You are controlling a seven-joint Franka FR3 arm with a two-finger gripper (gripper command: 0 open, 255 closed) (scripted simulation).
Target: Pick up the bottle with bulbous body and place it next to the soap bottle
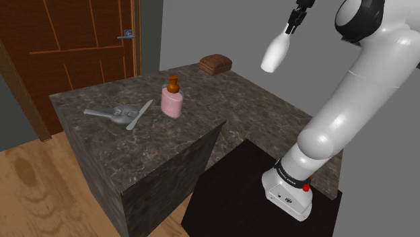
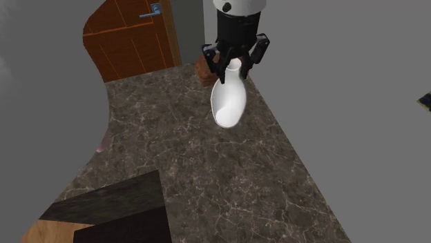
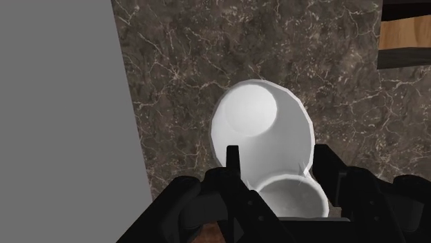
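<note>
hand: all-black two-finger gripper [image 2: 235, 63], clamped on the neck.
item: white bulbous bottle [image 2: 230, 100], hanging under the hand, off the dark marbled counter [image 2: 207, 179].
target: pink brown-capped soap bottle [image 1: 172, 99], well below the hand.
advice: lower upright, just beside it.

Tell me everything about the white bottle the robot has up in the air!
The white bottle is plain and smooth, with a slim neck that swells into a round, bulbous body. The black tool is shut on its neck, so it hangs body-down and a bit tilted, above the dark marbled counter, touching nothing else. It is well apart from the pink soap bottle.
</note>
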